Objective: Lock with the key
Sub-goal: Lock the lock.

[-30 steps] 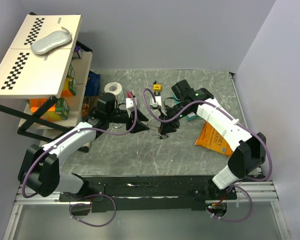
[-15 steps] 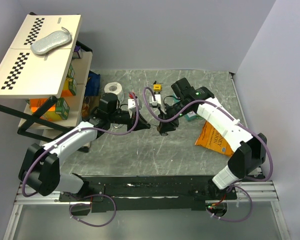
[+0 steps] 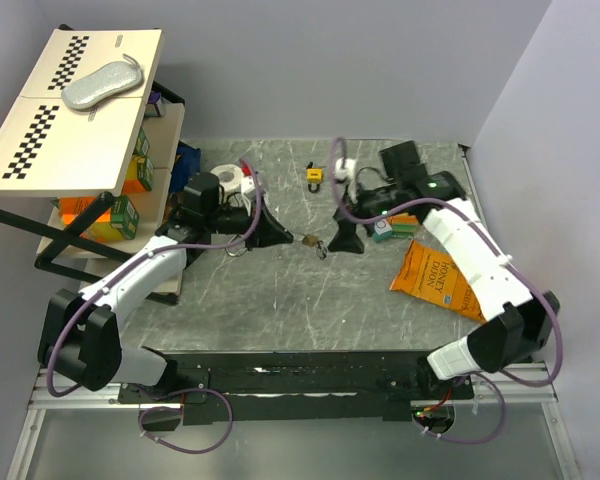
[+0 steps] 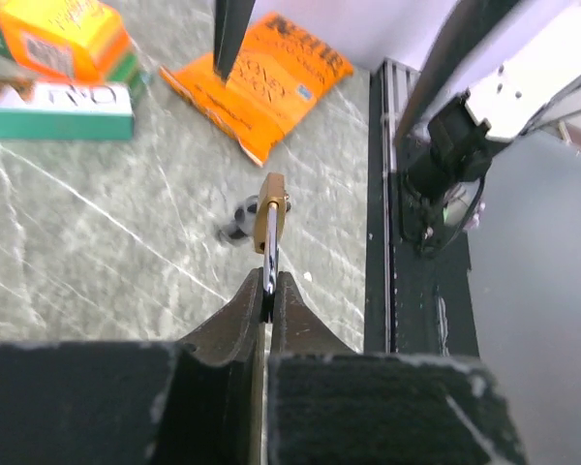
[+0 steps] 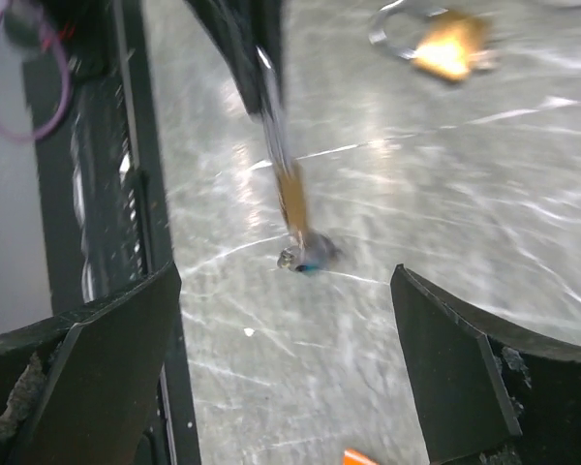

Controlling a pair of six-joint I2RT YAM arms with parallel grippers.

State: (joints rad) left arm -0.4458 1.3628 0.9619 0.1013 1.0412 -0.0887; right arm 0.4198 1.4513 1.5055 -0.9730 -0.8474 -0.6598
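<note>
At mid-table, pinching lock (image 3: 308, 240) by its shackle w/ L gripper (image 3: 288, 237). In L wrist view, fingers (image 4: 237, 320) squeezed together on the steel loop, w/ brass body sticking straight out past the tips, clear of table (image 4: 97, 223). Carries key (image 3: 322, 248) at far end of body, apparently in the keyhole; too blurred in both wrist views to be sure.

Opposite, facing it w/ R gripper (image 3: 341, 243), spread wide & gripping nothing. In R wrist view, fingers (image 5: 87, 358) flanking lock & key, apart from both.

Just beside R wrist, small teal box (image 3: 383, 232). To the right of that, orange packet (image 3: 435, 280) lying flat on table, partly under R arm. Farther back, well apart from both grippers, 2nd lock (image 3: 314, 176), yellow, resting on table. Behind L arm, tape (image 3: 230, 178), white roll. On table past L gripper in R wrist view, brass blur (image 5: 443, 48) w/ a wire ring; can't tell what. At left edge, shelf (image 3: 75, 100) w/ checker-marked top, grey pouch (image 3: 100, 84) on it, cartons (image 3: 130, 215) stacked below.
</note>
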